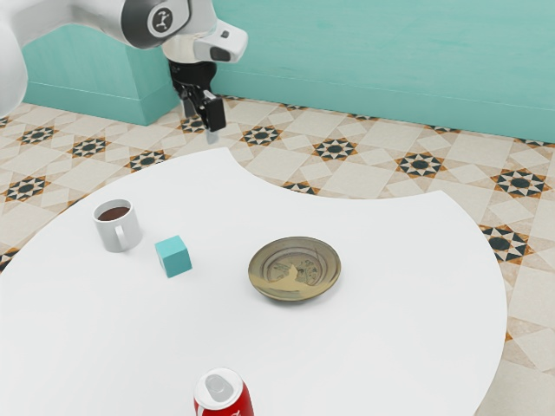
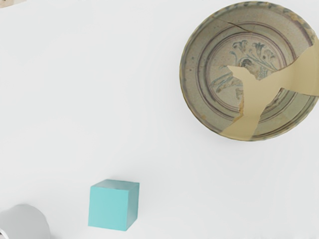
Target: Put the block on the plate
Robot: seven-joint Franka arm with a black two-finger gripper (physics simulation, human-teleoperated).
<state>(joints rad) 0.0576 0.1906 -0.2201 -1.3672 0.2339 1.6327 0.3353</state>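
Jaws parted, gripping nothing, well above the desk [image 1: 390, 260]. Down from them and out toward the exterior camera, the teal block [image 1: 173, 256], flat on the desk, near-cubic, no long axis to match. Also below, to the exterior view's right of it, the plate [image 1: 295, 270]; on its other side, the mug [image 1: 108, 234]. Farthest from the jaws, a red can [image 1: 208, 409], lettering cut off, unreadable.

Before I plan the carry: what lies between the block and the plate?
Nothing but bare white table lies between the teal block and the plate; both the exterior and wrist views show it. The mug stands on the block's other side.
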